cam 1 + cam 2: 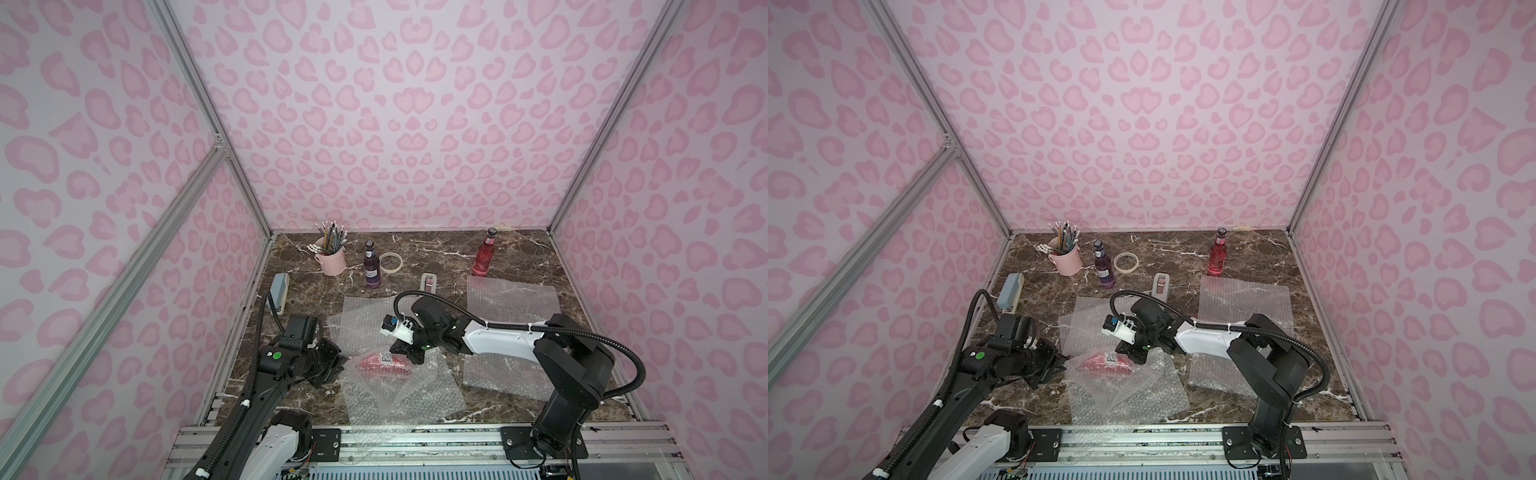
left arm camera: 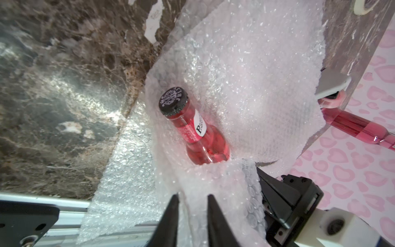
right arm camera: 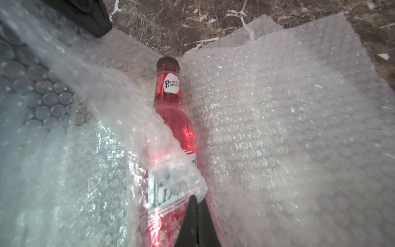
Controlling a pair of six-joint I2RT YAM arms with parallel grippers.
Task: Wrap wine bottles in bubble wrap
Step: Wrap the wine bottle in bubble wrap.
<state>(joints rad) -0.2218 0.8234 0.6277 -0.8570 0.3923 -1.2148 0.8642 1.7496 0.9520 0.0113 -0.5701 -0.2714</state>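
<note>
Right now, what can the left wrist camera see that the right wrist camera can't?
Only the left wrist: a second pink-red bottle and the pink spotted wall. Only the right wrist: big dark lettering on a body label. Both: the lying pink-red bottle with its dark cap, in bubble wrap on the marble tabletop.

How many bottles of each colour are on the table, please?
Pink-red: 2, the standing bottle and the lying bottle in bubble wrap
Purple: 1, the purple bottle
Total: 3
</note>
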